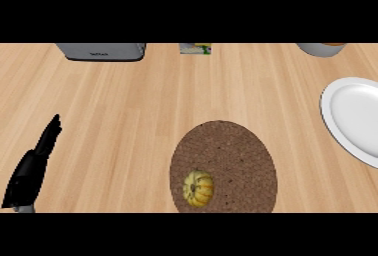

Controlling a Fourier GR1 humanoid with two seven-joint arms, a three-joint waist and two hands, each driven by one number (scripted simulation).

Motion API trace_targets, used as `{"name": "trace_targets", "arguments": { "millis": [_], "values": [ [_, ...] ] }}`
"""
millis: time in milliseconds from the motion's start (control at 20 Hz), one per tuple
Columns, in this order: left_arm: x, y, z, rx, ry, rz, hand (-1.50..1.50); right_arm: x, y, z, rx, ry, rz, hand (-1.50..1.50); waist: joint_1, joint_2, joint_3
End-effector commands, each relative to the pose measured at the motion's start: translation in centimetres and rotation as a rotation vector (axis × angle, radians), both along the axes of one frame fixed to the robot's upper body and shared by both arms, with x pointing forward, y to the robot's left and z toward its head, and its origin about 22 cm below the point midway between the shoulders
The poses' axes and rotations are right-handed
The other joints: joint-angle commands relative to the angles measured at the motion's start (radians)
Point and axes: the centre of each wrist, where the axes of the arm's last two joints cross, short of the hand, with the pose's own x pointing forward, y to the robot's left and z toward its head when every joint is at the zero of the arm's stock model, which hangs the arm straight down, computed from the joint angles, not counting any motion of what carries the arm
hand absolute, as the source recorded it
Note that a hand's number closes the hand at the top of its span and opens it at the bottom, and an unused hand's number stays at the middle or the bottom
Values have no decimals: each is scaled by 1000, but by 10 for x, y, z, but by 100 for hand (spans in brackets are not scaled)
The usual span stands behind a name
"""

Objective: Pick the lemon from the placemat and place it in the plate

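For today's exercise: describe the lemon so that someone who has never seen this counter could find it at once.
Start at the round brown placemat in the lower middle of the wooden counter. The lemon lies on the mat's near left part. It is the only yellow, ribbed, rounded thing there; the white plate to the right holds nothing.

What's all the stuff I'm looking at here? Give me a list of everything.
Lemon: one, yellow, on the mat's near left part.
Mat: one, round, brown, woven, centre-right of the counter.
Plate: one, white, right edge, partly cut off.
Toaster: one, grey, far left edge.
Small carton: one, yellow-green label, far centre, mostly cut off.
Pot: one, grey, far right corner, mostly cut off.
Counter: one, light wood.
Left hand: one, black, fingers straight, resting at the lower left.
Right hand: not in view.
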Motion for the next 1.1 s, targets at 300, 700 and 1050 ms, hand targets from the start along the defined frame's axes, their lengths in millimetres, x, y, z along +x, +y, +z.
{"name": "trace_targets", "arguments": {
  "millis": [300,700,1050],
  "values": [
    [-5,-5,-2,8,-1,-27,0,48,21,7,104,49,186,150,23,-6,-6],
    [15,-21,2,15,3,-24,0,112,72,-39,67,243,228,150,15,-3,-6],
    [-2,-9,3,6,14,-7,0,141,112,-96,70,324,260,150,1,-7,-6]
  ]
}}
